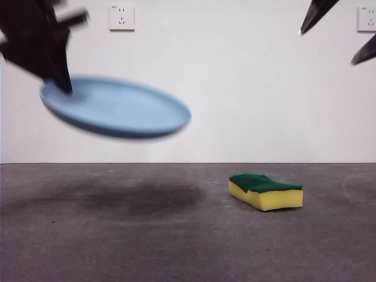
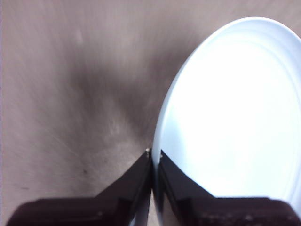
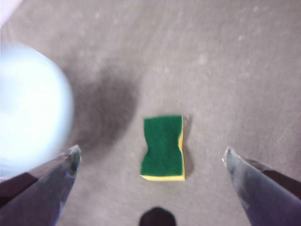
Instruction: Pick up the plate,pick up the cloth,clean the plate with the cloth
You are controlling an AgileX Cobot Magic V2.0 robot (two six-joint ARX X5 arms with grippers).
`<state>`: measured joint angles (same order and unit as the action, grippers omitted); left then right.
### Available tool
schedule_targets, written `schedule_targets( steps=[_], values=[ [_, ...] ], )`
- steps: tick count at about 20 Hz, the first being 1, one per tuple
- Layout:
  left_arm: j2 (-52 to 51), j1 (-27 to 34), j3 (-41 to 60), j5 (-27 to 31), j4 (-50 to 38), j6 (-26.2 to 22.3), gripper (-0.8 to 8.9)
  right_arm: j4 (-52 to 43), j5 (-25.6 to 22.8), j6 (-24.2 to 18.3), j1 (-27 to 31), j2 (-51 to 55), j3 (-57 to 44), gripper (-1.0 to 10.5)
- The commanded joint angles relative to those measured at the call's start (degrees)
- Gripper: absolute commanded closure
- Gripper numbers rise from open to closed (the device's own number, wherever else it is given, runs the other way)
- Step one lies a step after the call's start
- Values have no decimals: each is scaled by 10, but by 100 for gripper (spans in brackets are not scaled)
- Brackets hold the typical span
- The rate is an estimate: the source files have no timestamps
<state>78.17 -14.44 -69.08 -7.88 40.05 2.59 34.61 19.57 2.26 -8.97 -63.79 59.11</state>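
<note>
The light-blue plate hangs tilted in the air at the left, its shadow on the table below. My left gripper is shut on its rim; the left wrist view shows the jaws pinching the edge of the plate. The cloth, a yellow sponge with a green top, lies flat on the table to the right. My right gripper stands open high above the cloth, its black tips at the top right of the front view. The plate also shows blurred beside it.
A grey table runs to a white wall with two sockets. Nothing else stands on the table around the sponge.
</note>
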Motion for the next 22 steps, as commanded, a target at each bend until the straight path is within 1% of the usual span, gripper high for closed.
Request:
schedule_targets(
  steps=[1,2,3,6,9,12,15,17,19,22],
  values=[
    [-49,-2,3,3,15,-14,823,-1,-20,-25,-23,-52,23,411],
    [-65,-2,3,3,20,-14,822,4,-24,-33,-37,-78,39,411],
    [-76,-2,3,3,25,-14,822,9,-36,-38,-49,-106,57,411],
    [-85,-2,3,3,41,-19,823,32,-79,-70,-86,-190,112,412],
    [-85,-2,3,3,55,-28,822,36,-106,-78,-115,-263,146,415],
    [-85,-2,3,3,57,-28,822,33,-111,-80,-136,-331,161,415],
    [-85,-2,3,3,63,-28,822,31,-141,-88,-147,-386,161,415],
    [-85,-2,3,3,64,-28,822,31,-143,-88,-148,-412,161,415],
    [-85,-2,3,3,68,-29,823,31,-160,-88,-148,-429,161,415],
    [-85,-3,3,3,68,-29,822,26,-165,-88,-147,-444,161,415]
  ],
)
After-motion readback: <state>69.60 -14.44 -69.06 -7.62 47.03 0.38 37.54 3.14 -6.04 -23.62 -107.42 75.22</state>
